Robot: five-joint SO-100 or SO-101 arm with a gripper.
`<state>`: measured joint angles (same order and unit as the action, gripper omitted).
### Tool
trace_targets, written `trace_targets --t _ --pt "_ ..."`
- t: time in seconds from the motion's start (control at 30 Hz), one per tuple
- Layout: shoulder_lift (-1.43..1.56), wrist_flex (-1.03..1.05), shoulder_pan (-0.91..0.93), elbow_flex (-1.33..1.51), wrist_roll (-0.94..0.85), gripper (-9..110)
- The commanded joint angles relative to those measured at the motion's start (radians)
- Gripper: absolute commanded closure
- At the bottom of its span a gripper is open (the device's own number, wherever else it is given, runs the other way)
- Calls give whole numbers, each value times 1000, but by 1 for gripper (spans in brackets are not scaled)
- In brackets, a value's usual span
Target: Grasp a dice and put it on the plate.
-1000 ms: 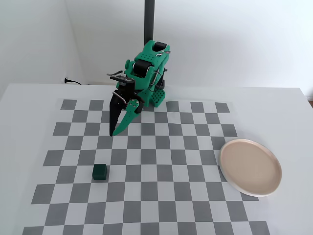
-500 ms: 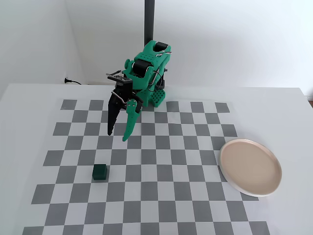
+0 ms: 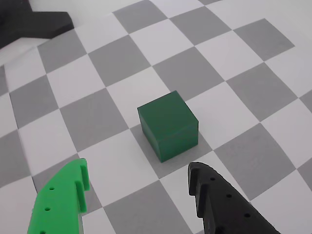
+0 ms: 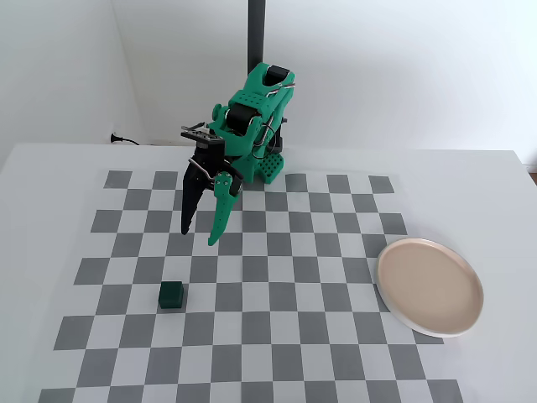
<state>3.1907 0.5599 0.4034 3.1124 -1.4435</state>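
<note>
In the fixed view the dark green dice (image 4: pixel 172 294) sits on the checkered worktop (image 4: pixel 277 336) below and a little left of the gripper (image 4: pixel 200 236), well clear of its tips. The gripper hangs above the board with its jaws spread apart and nothing between them: one black finger, one bright green. Far off to its right lies the pale pinkish plate (image 4: pixel 430 287), bare. In the wrist view the dice (image 3: pixel 168 125) rests just ahead of the open gripper (image 3: pixel 136 176), untouched. No writing is legible anywhere.
</note>
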Motion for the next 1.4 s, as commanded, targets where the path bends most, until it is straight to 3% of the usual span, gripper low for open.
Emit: trace_targets --t 0.0,0.13,0.4,1.37 --pt "-58 -67 2 -35 -6 84" --pt "-176 -130 3 -75 -3 84" --pt "-710 -270 35 -387 55 86" --pt "-1351 -534 25 -701 -17 84"
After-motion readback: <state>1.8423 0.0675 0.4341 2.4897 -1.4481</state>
